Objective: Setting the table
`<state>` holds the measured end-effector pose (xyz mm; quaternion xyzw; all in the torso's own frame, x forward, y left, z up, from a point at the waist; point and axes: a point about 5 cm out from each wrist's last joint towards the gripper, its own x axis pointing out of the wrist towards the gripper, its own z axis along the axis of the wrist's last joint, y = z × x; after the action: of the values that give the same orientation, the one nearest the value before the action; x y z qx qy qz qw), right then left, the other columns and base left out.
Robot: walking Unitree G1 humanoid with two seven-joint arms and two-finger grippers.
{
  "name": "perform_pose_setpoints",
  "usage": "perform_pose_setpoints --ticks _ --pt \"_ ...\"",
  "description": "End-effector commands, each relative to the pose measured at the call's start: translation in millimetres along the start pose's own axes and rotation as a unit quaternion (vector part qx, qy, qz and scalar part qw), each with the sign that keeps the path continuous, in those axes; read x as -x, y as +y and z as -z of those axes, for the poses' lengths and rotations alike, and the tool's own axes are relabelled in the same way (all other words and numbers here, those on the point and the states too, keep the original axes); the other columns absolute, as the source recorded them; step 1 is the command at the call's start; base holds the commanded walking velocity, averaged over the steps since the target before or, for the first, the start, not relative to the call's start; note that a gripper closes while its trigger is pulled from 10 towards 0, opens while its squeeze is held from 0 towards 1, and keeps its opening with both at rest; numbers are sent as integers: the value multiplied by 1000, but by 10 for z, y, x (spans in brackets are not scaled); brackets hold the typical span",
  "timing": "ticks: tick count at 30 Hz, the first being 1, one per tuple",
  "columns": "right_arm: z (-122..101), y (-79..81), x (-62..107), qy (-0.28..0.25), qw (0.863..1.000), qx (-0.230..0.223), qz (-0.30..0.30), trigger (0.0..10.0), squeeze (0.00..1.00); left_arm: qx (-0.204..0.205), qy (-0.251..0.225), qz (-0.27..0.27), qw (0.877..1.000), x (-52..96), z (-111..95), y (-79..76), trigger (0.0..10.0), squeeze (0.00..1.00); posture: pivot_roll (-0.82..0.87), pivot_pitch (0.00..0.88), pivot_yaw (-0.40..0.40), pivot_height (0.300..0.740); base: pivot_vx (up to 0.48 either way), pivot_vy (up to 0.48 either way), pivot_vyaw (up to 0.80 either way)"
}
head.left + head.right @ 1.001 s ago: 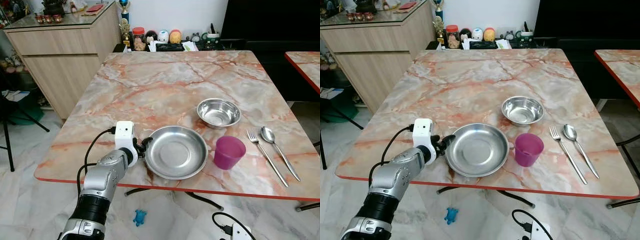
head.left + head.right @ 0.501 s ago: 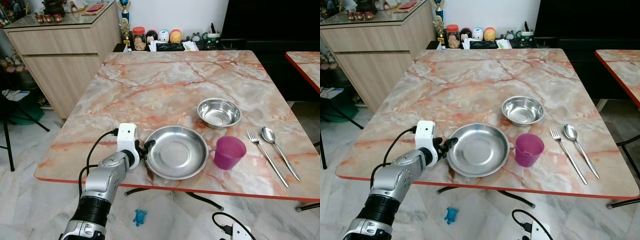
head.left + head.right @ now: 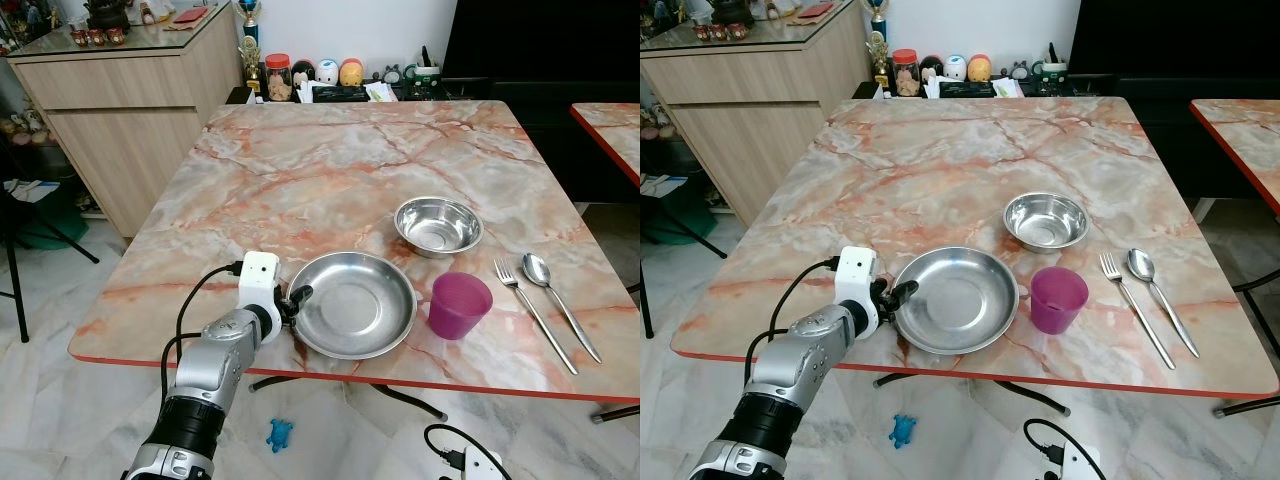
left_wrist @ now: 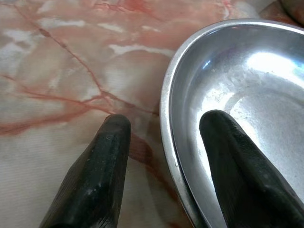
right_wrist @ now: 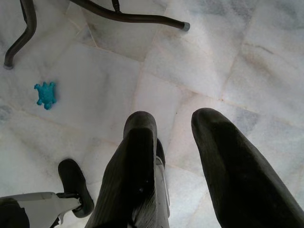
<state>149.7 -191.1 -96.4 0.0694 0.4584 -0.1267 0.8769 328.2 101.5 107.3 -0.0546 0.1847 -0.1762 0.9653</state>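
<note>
Jaws of your left gripper (image 4: 164,142) stood parted astride the plate (image 3: 352,304) rim at its nine o'clock (worktop's (image 3: 300,170) near edge); next, you'd close them.

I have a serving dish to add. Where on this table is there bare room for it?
The marble table's whole far half, beyond the small bowl, is bare, as is its left side beside the left gripper. The near right is crowded: plate, purple cup, fork, spoon.
</note>
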Motion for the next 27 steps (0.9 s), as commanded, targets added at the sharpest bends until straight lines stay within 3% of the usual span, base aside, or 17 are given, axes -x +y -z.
perform_pose_setpoints --ticks 1,3,4,5,6,7,8,9,10,27 --pt "17 5 3 3 1000 5 -2 10000 0 -12 15 -3 1000 3 65 17 9686 0 11 7 41 740 0 0 0" --pt "20 3 4 4 1000 5 -2 10000 0 -15 16 -3 1000 2 67 14 9412 0 11 7 41 740 0 0 0" --pt "23 4 5 4 1000 6 -2 10000 0 -18 17 -2 1000 3 69 11 6039 0 12 9 40 740 0 0 0" --pt "26 4 5 5 1000 6 -2 10000 0 -20 18 -2 1000 3 71 7 6039 0 13 11 40 740 0 0 0" --pt "28 3 6 5 1000 6 -2 10000 0 -20 19 -1 1000 3 75 4 4667 0 13 11 40 740 0 0 0" --pt "33 5 7 6 1000 6 -2 10000 0 -21 21 1 1000 2 83 -1 4588 0 13 12 41 740 0 0 0" --pt "36 7 7 6 1000 6 -2 10000 0 -23 23 2 999 2 89 -3 1137 0 11 13 42 740 0 0 0" --pt "38 8 8 7 1000 6 -2 10000 0 -23 24 2 999 2 92 -3 1137 0 11 13 43 740 0 0 0" --pt "44 12 9 8 1000 6 -2 10000 0 -27 27 4 999 2 96 -7 0 0 11 15 44 740 0 0 0" --pt "138 1 34 18 1000 6 -1 10000 0 -47 40 5 998 7 116 -16 0 0 13 24 45 740 0 0 0"
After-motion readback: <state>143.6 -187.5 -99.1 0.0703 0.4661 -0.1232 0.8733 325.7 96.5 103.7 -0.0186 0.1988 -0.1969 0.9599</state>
